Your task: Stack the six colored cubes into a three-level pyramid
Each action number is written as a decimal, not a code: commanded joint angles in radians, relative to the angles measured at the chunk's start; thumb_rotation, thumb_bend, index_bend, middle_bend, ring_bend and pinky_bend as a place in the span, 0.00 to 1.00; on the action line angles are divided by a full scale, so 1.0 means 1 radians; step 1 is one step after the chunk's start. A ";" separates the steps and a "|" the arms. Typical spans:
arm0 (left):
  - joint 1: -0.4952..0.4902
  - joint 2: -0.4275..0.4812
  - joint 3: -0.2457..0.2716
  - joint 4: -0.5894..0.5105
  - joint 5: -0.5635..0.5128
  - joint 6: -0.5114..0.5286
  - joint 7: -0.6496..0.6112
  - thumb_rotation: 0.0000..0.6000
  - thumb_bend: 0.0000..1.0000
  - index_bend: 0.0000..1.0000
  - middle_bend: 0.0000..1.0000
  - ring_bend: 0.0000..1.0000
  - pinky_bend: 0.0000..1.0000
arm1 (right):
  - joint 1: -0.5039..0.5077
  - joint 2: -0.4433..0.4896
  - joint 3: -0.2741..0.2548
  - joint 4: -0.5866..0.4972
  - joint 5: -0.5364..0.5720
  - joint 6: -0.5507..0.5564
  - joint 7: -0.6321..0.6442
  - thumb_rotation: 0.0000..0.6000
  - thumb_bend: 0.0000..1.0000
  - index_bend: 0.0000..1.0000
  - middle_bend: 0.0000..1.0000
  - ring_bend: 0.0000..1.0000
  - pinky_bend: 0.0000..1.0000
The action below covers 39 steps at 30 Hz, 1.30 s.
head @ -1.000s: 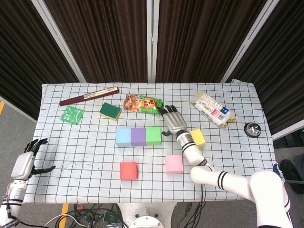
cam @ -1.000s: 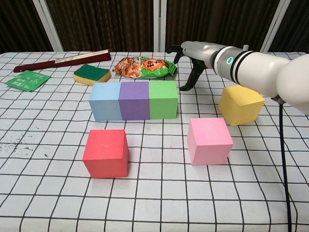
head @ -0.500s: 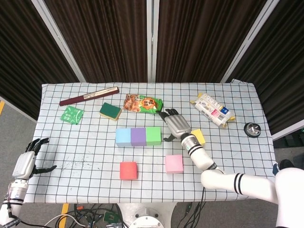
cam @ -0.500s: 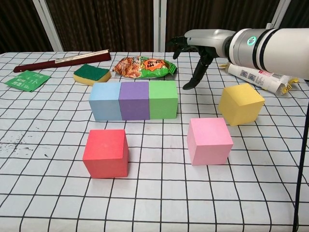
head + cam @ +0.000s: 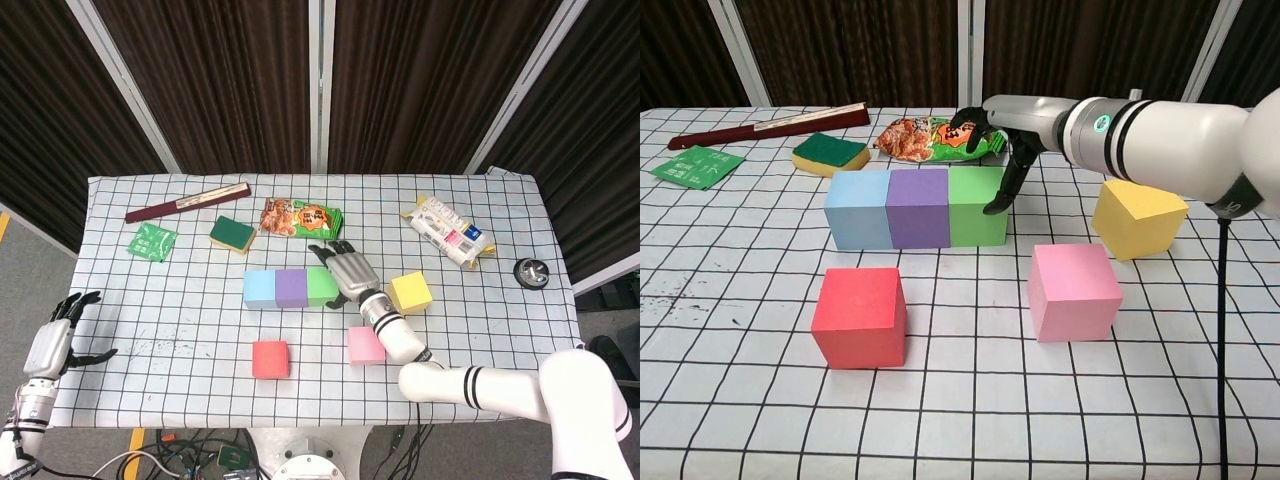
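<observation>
From the head view, the right hand (image 5: 345, 272) hung open and empty over the green foam cube (image 5: 320, 285) ending the blue-purple-green row, with the pink foam cube (image 5: 364, 344) just below it and the yellow foam cube (image 5: 410, 292) to its right. The left hand (image 5: 55, 340) waited open, far off at the bench's left edge. From the chest view, the right hand's fingers (image 5: 1002, 195) pointed down at the green cube's right side, and the red foam cube (image 5: 859, 316) sat alone in front of the row.

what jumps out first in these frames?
The row of three touching cubes mid-table: blue cube, purple cube and green cube. The right hand hangs over the green end, fingers pointing down beside it, holding nothing. The red cube, pink cube and yellow cube sit loose nearer the front and right.
</observation>
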 commanded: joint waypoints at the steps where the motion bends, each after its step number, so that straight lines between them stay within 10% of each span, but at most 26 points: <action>1: 0.000 -0.001 0.000 0.002 0.001 0.000 -0.003 1.00 0.00 0.13 0.16 0.04 0.06 | 0.007 -0.014 -0.006 0.013 0.006 0.005 -0.006 1.00 0.08 0.00 0.19 0.00 0.00; 39: -0.001 -0.003 -0.001 0.007 0.003 0.001 -0.006 1.00 0.00 0.13 0.16 0.04 0.06 | -0.007 -0.009 -0.022 -0.014 -0.010 0.069 -0.041 1.00 0.20 0.00 0.35 0.00 0.00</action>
